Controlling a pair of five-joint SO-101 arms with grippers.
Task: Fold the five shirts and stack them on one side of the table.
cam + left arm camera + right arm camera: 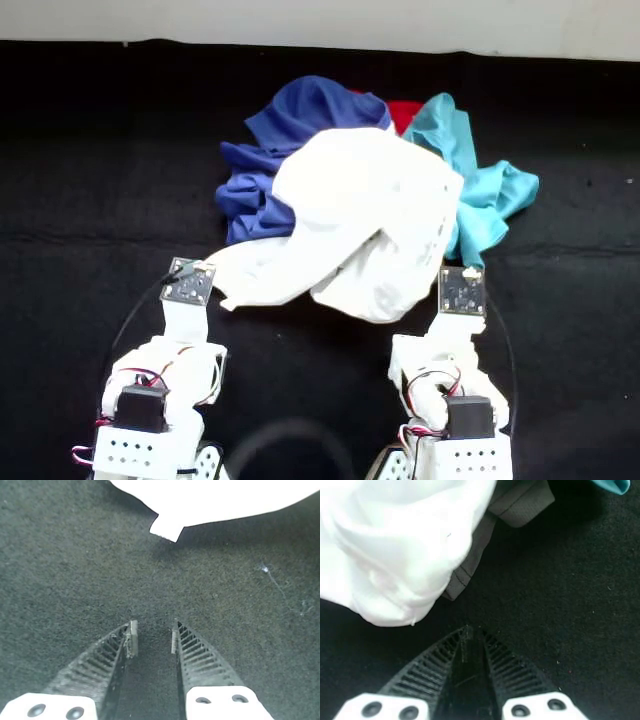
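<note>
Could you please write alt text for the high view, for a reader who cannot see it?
A white shirt tops a crumpled heap on a black table, with a dark blue shirt, a bit of red cloth and a turquoise shirt showing behind it. The left arm and right arm flank its near edge.

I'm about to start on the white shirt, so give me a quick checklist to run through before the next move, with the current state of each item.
1. Left pincer open: ok, jaws apart above the table.
2. Right pincer open: not ok, jaws shut.
3. Both pincers free of cloth: ok.
4. White shirt on top of the pile: ok, it lies over the blue shirt, teal shirt and red shirt.
5. Fifth shirt present: ok, gray shirt under the white one.
6. Any shirt folded: not ok, all crumpled.
</note>
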